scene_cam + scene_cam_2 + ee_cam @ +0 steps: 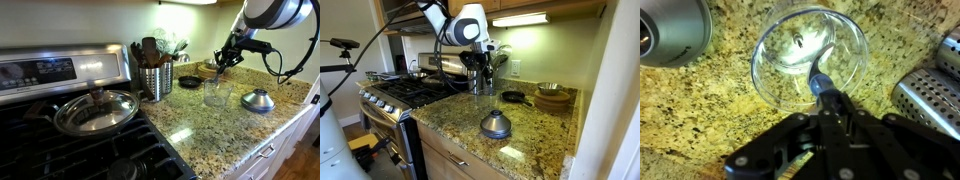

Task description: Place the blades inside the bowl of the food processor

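Wrist view looks down past the gripper [828,100], whose fingers are pressed together on the blades [819,82]. A short grey-blue stub shows beyond the fingertips, with a dark curved blade past it, so the cutting edge can be made out. That stub hangs over the opening of the clear bowl [780,40], which stands upright on the granite tabletop [700,110] with no blades in it yet. Holding the piece by its stem, pointing downward, seems chosen so it can go into the clear bowl upright. The stub sits off-centre, so a small shift toward the middle is probably needed before lowering. The silver dome [670,30] lies near the clear bowl on one side and the ribbed steel canister [935,85] on the other, leaving the opening free from above. In an exterior view the gripper [230,55] hovers above the clear bowl [216,93], apart from it.
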You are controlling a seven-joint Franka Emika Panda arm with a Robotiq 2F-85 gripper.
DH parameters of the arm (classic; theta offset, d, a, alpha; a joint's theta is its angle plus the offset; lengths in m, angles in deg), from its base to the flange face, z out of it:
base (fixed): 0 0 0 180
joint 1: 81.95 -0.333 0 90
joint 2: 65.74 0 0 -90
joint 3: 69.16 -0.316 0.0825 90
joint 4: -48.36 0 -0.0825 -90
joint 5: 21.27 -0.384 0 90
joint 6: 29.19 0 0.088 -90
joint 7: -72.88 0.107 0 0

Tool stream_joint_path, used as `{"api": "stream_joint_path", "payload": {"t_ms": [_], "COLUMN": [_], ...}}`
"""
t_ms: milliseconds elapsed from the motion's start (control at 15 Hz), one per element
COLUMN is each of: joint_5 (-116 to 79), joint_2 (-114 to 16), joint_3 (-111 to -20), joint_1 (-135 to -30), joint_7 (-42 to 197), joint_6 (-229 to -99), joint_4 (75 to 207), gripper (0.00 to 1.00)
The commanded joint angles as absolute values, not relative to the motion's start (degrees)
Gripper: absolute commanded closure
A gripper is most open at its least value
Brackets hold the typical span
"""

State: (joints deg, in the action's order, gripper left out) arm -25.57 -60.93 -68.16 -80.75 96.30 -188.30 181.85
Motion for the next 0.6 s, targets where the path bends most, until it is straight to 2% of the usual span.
{"api": "stream_joint_path", "payload": {"t_ms": [0,533], "joint_5": [-22.65,-24.27], "joint_2": [-63.02,-65.8], "joint_3": [-67.13,-68.56], "joint_1": [-81.79,-82.67], "joint_7": [99.1,95.56], "joint_6": [-190.47,-189.24], "joint_4": [185.73,189.59], "gripper": [0.92,0.92]}}
